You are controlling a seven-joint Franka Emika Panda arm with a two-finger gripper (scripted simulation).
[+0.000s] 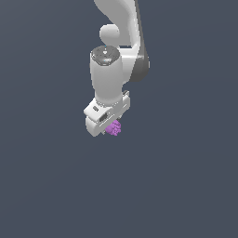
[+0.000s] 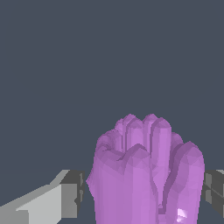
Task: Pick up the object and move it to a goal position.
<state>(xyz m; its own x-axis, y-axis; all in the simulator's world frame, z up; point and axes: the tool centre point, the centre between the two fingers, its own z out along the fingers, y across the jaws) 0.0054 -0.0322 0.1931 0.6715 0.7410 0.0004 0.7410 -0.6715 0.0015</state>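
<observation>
Right, exterior view: white arm (image 1: 116,51) comes down from the top of frame, wrist pointing down, claw (image 1: 110,126) at its low end. The object (image 1: 114,128), a small bumpy purple lump, sits right at the claw's tips, partly tucked behind the claw body and poking out on the exterior view's right. Background is flat dark grey all over; no desk edge, no shadow, no goal marker to be seen, so I can't tell from here whether the lump is lifted or on a surface.

Wrist view: object (image 2: 146,175) fills the lower middle, ridged and knuckly, close to the camera. One grey fingertip (image 2: 72,192) is just beside it on one side, the other pad (image 2: 214,190) on the opposite side. Gaps look nil or hairline; contact is likely but the actual touch line is hidden by the lump. So: claw narrowed around the object, looks like a grip.

Step, as I judge it: grasp made or just closing, carry phase about to run or running. Roughly mid-task.

Next move calls for keeping the squeeze steady and translating to the goal. Goal isn't visible in either view, so direction can't be told. Lump is bumpy and roundish, so it could roll between flat pads; a smooth, unhurried move seems wise.
</observation>
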